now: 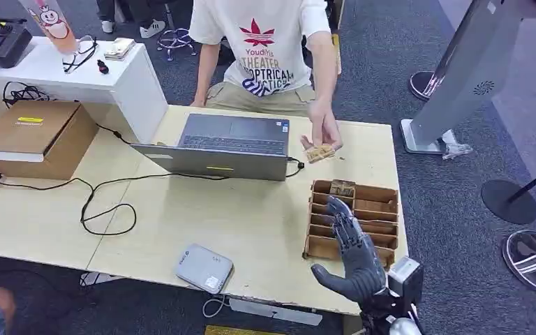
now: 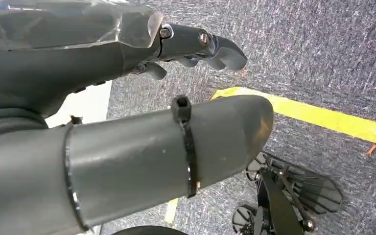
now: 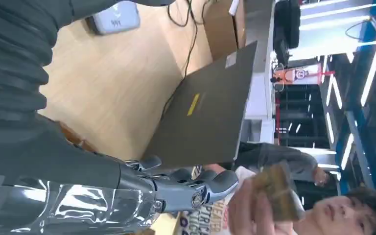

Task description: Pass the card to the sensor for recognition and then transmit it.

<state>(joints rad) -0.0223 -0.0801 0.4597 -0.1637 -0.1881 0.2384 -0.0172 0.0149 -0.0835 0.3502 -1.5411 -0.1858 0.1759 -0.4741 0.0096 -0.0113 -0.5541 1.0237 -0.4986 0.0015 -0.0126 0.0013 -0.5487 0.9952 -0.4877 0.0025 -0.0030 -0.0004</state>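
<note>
Step in hand, by my reading: handover of the card, before any scan. Right hand [image 1: 352,255] hovers above the slotted cardboard tray [image 1: 388,209] at the desk [image 1: 251,216] edge, fingers apart and extended, holding nothing. Person's hand [image 1: 323,129] holds the card [image 1: 319,152] just beyond the tray, beside the laptop [image 1: 223,146]. Left hand [image 2: 127,122] hangs over carpet; fingers loosely apart, nothing held.

Next move likely calls for reaching forward to take the card, then carrying it to the grey sensor [image 1: 204,268] near the desk's front edge.

Tray: one brown card-like piece in the far slot, other slots look bare
</note>
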